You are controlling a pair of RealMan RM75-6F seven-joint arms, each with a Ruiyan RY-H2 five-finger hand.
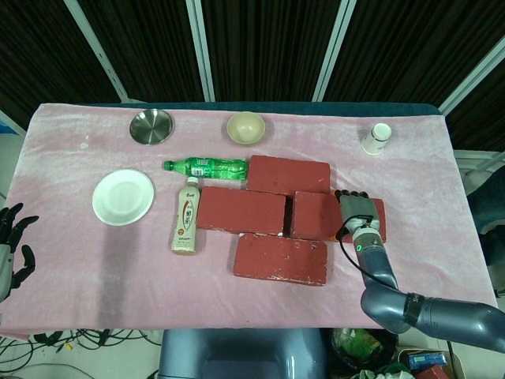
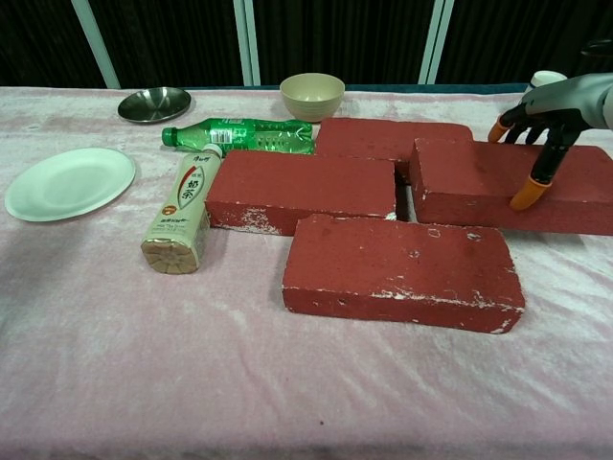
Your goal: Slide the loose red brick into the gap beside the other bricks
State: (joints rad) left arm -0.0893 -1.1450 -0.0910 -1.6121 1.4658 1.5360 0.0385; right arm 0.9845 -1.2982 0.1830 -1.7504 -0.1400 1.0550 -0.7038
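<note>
The robot's right hand [image 1: 357, 212] grips the loose red rectangular brick [image 1: 319, 215] from above, its orange-tipped fingers [image 2: 523, 196] spread across the brick's right half; it holds the brick between the thumb on the near side and the fingers on the far side. This brick is held just above the pink velvety cloth covering the desk [image 1: 71, 260], at the right end of the middle row. Its left end sits just beside the right end of the middle red brick [image 1: 241, 211], with only a thin dark slit showing between them. Its far edge lies against the near edge of the rear red brick [image 1: 289, 174], and its near-left corner meets the front red brick [image 1: 280, 258].

The left hand [image 1: 13, 243] shows at the left edge of the head view, off the desk's near-left corner, with dark fingers spread and nothing in it.

To the left of the bricks, a green plastic bottle [image 1: 205, 166] lies on its side, its base touching the rear brick. A cream-labelled drink bottle [image 1: 186, 216] lies just beside the middle brick's left end. A white round plate [image 1: 123, 197] sits further left. Along the far side stand a shiny metal dish [image 1: 151, 126], a beige ceramic bowl [image 1: 246, 127] and a white paper cup [image 1: 377, 139], all well apart from one another.
</note>
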